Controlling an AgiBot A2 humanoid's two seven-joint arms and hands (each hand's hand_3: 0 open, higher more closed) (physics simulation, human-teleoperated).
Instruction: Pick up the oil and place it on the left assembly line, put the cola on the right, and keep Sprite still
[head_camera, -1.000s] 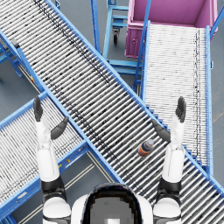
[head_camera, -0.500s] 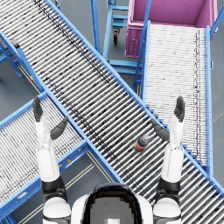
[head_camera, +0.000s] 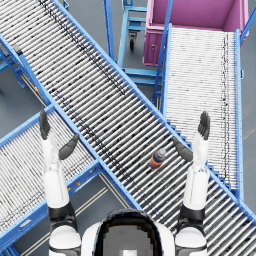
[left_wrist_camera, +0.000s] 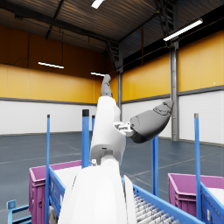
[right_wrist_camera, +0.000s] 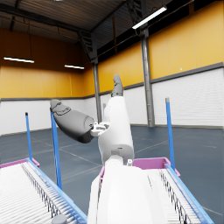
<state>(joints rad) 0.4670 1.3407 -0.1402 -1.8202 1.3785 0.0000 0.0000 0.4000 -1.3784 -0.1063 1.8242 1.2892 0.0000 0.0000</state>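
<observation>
The left assembly line (head_camera: 20, 165), a blue-framed bed of grey rollers, ran under the left hand (head_camera: 49, 139), which was raised with its fingers straight and its thumb spread well out to the side, holding nothing. The left wrist view showed that same hand (left_wrist_camera: 111, 127) spread against the yellow warehouse wall. The long central conveyor (head_camera: 100, 100) crossed diagonally between the arms, and on its rollers, near its lower end, sat a small bottle (head_camera: 157, 159) with an orange-brown lower body, a dark band around the middle and a pale cap. Its label was too small to tell which drink or oil it was. It sat near the thumb of the right hand (head_camera: 200, 142) and apart from it. That hand was also raised and spread, gripping nothing. Further right ran the right assembly line (head_camera: 200, 75), and at its far end stood a magenta bin (head_camera: 154, 47) whose visible inside showed only magenta floor and walls
</observation>
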